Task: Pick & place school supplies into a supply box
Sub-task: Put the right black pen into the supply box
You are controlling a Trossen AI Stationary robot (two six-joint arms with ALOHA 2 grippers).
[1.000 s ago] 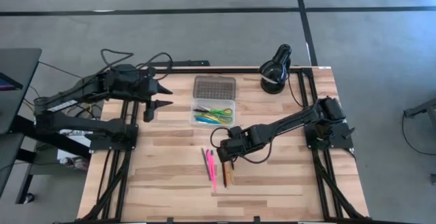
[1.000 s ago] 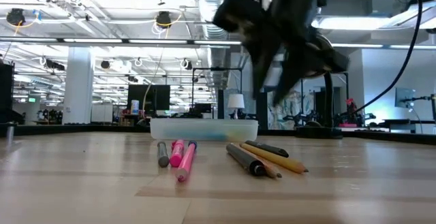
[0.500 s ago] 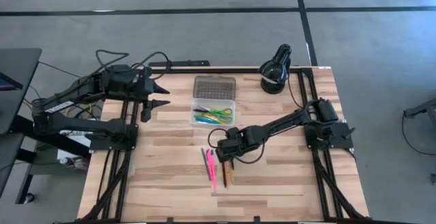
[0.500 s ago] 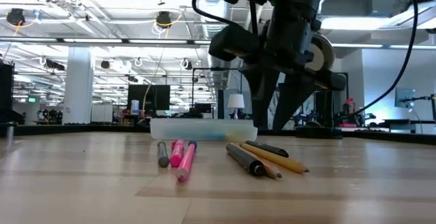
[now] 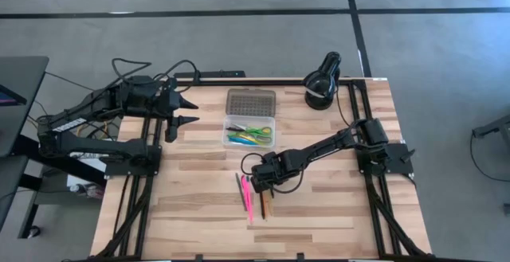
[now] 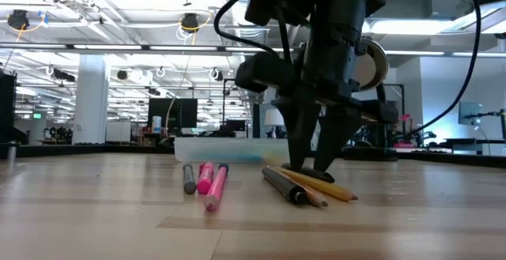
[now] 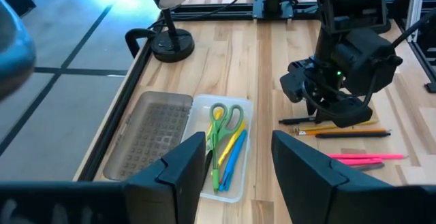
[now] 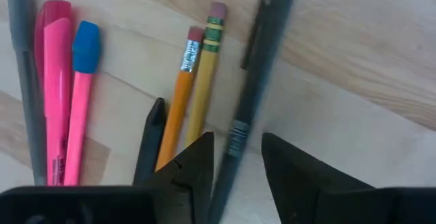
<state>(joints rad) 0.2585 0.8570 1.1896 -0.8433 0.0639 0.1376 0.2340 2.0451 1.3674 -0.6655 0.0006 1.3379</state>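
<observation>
The supply box, a clear tray with its grey dotted lid lying open behind it, holds green-handled scissors and yellow, blue and green pens. On the table near of it lie a grey pen, a pink highlighter, a pink pen with a blue cap, two pencils and a black pen. My right gripper is open and low over this group, one finger on either side of the black pen. My left gripper hangs open in the air left of the box. My right gripper comes from above, pointing down, its fingers across the black pen with one finger on the pencil side and the other beyond the pen. I cannot tell whether the fingertips touch the pen, the pencils or the table.
A black round desk lamp stands at the table's far right corner. Bare wood lies left and near of the pen group. Black frame rails run along the table's left and right edges.
My right gripper has come down from above the pens to table height, so its open fingers now stand around the black pen. The pens and the box have not moved.
</observation>
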